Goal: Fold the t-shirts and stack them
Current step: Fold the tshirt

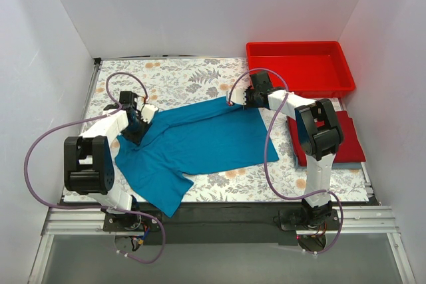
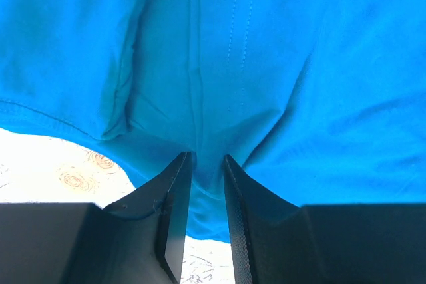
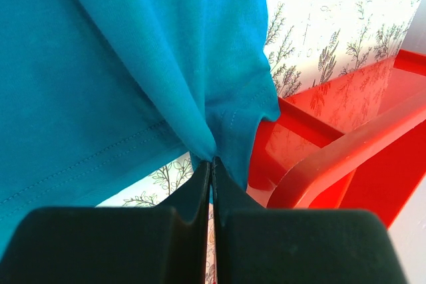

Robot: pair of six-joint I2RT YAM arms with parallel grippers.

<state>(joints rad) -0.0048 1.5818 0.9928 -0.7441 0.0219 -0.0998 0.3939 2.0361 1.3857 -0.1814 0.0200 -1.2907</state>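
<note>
The teal-blue t-shirt (image 1: pixel 193 144) lies spread across the middle of the floral table, one sleeve hanging toward the near edge. My left gripper (image 1: pixel 141 124) is at its left end, with the jaws still part open around a bunched fold of the teal cloth (image 2: pixel 266 64), fingertips (image 2: pixel 174 184) a little apart around it. My right gripper (image 1: pixel 233 101) is shut on the shirt's far right corner (image 3: pixel 120 51), lifted just off the table beside the tray. A folded red t-shirt (image 1: pixel 349 134) lies at the right under my right arm, with a bluish one (image 1: pixel 351 162) peeking out beneath it.
The rigid red plastic tray (image 1: pixel 313 90) stands at the back right and shows close to my right gripper in the right wrist view (image 3: pixel 346 151). White walls enclose the table on three sides. Floral tablecloth (image 1: pixel 193 78) shows behind the shirt.
</note>
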